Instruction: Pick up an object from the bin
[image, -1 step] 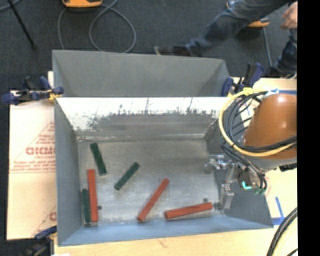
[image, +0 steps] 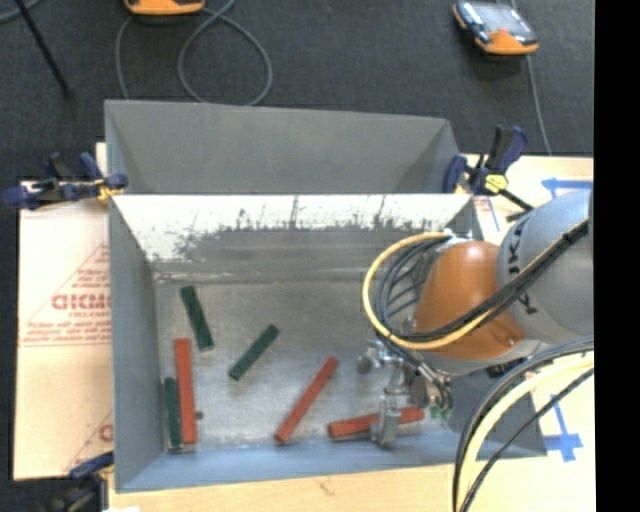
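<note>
My gripper is low in the bin's front right corner, down on a flat red bar that lies along the front wall. The bar's left part sticks out from under the gripper, and a bit of red shows on the gripper's right side. A second red bar lies slanted just to the left of it, near the middle of the front. Further left and back lies a dark green bar, also slanted.
Along the left wall lie a red bar and a green bar side by side, with another green bar behind them. The arm's orange cover and looped cables hang over the bin's right side.
</note>
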